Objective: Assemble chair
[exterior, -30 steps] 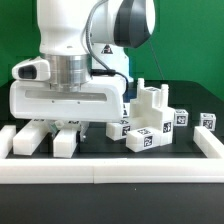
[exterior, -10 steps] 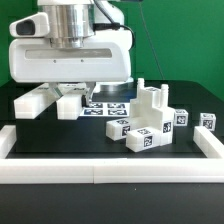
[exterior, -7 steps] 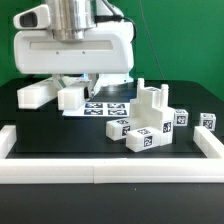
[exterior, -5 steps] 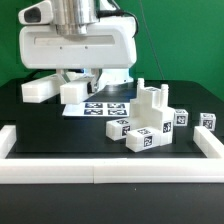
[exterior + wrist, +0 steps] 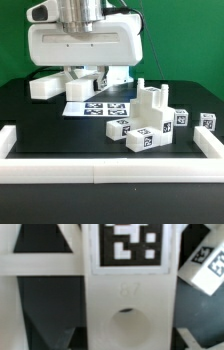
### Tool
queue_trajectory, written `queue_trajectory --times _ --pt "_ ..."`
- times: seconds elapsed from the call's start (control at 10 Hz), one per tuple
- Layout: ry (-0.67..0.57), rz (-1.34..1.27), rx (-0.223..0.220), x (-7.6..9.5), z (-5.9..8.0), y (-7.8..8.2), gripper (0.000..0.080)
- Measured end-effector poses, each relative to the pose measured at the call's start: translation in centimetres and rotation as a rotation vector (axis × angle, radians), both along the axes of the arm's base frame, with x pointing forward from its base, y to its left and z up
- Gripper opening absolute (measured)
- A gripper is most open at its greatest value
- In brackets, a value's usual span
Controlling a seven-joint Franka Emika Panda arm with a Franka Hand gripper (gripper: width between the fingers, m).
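My gripper (image 5: 75,72) hangs above the back left of the table, shut on a white chair piece (image 5: 78,89) whose two blocky ends (image 5: 45,87) stick out below the hand, off the table. In the wrist view this piece (image 5: 125,291) fills the middle, its black-and-white tag (image 5: 130,243) facing the camera, and the gripper (image 5: 127,339) closes on its sides. A cluster of white tagged chair blocks (image 5: 150,115) stands at the centre right. A small tagged cube (image 5: 207,121) sits alone at the far right.
The marker board (image 5: 100,107) lies on the black table under and beside the held piece. A long low white border rail (image 5: 110,172) runs along the front, with short ends at both sides. Another tagged white piece (image 5: 205,263) shows in the wrist view.
The gripper has carried the white piece upward and toward the exterior view's right, from the front rail to above the marker board. The other pieces have not moved.
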State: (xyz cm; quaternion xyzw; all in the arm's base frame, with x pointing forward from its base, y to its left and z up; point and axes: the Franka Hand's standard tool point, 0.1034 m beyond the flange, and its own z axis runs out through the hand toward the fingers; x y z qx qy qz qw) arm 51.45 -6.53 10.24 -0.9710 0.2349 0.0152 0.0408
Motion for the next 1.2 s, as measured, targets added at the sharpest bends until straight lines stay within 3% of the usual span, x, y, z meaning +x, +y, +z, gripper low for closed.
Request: queue_trajectory --times 0.3,0.6,0.9,1.2 --pt "0.005 -0.06 0.014 -1.0 0.7 0.2 0.0288" --pt "0.0 -0.104 0.035 -0.7 3.1 1.6 0.0289" --pt "-0.003 -0.113 0.031 -0.5 2.9 1.9 0.0289" --pt "0.029 -0.396 0.042 -0.5 3.2 2.6 0.0289"
